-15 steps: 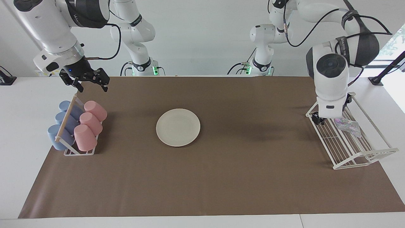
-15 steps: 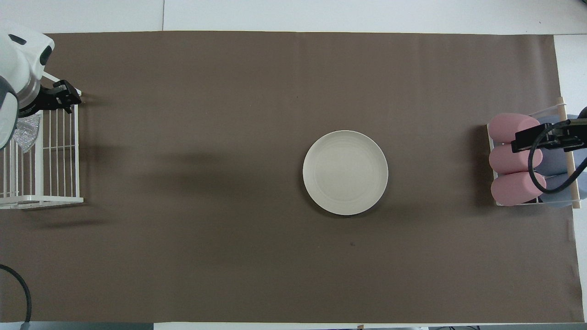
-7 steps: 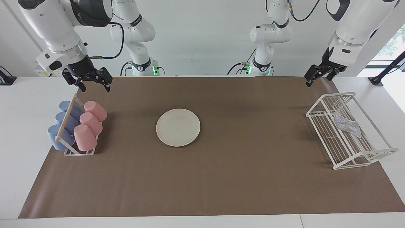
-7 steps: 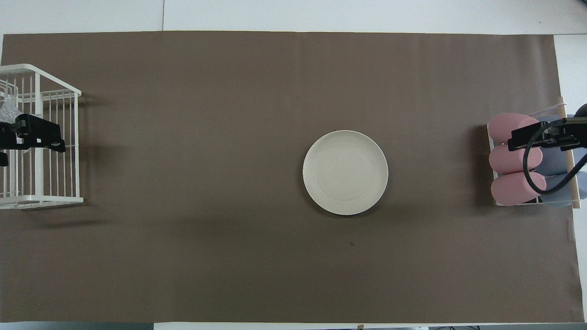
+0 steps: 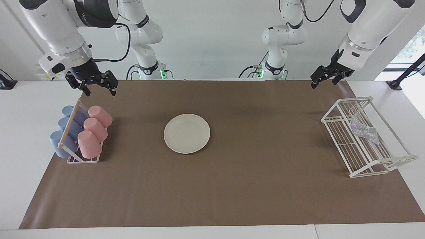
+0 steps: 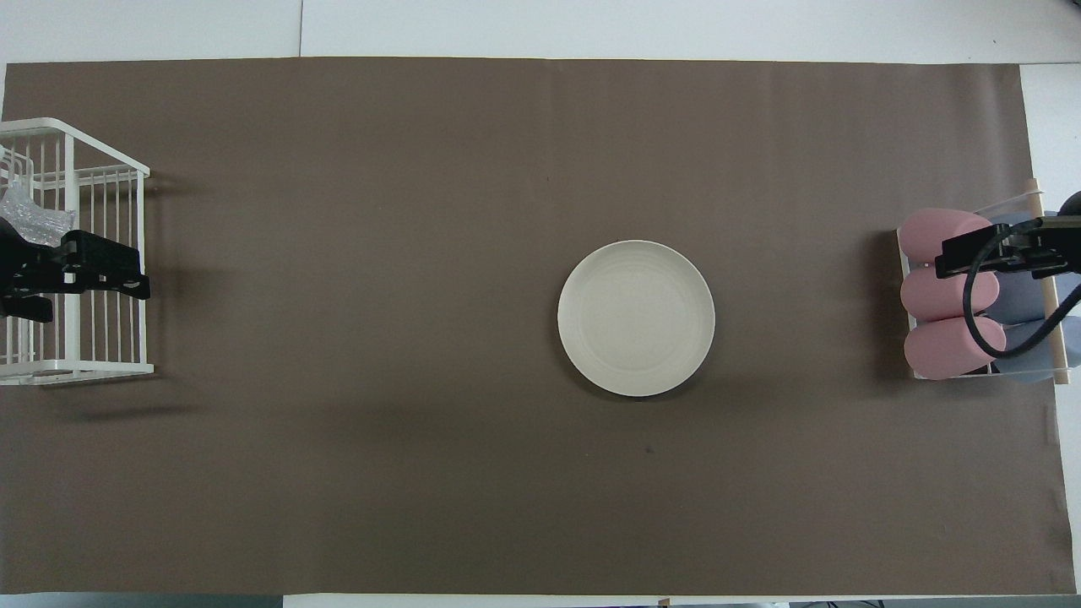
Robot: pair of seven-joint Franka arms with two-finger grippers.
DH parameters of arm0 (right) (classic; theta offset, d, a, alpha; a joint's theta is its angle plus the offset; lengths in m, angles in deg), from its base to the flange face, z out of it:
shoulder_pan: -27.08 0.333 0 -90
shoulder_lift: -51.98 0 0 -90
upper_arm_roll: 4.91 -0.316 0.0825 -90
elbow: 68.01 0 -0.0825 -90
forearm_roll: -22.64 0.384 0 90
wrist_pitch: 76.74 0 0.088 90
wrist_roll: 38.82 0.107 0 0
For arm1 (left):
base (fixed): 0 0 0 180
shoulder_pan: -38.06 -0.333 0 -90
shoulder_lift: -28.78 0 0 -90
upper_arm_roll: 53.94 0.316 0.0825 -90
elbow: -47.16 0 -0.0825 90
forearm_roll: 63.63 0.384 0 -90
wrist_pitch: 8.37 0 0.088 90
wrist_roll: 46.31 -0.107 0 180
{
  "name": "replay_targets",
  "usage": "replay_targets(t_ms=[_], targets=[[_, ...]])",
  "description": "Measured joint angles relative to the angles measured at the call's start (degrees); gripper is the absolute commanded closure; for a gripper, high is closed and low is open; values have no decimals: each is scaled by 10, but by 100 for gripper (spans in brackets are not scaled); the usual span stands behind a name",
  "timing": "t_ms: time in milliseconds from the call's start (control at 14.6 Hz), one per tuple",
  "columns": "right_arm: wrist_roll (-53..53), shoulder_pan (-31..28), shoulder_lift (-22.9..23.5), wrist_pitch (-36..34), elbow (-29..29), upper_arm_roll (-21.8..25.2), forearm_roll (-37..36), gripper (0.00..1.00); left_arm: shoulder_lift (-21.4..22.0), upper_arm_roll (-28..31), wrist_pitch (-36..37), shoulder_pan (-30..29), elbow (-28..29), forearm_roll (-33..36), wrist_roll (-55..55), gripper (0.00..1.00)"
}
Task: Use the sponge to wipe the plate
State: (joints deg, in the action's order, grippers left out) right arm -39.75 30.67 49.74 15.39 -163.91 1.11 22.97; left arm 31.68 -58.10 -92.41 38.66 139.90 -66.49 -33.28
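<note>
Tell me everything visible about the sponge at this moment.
The small, wrinkled, silvery mesh sponge shimmers faintly pink and green. It lies crumpled and irregular on the bars of the white wire rack at the left arm's end of the table, toward the rack's end nearer the robots. Nothing but the rack touches it; no tool holds it.

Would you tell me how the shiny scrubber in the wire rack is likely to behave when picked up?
The sponge looks crumpled and meshy, so probably soft and compressible. Being small, it is likely light. It lies on the rack wires, so its mesh might snag.
</note>
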Motion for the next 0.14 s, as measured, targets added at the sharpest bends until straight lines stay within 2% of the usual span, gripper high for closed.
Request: replay_targets(t_ms=[137], targets=[[0,0,0,-5,0,0,1,0,0,0,0,0,0,0,0,0]])
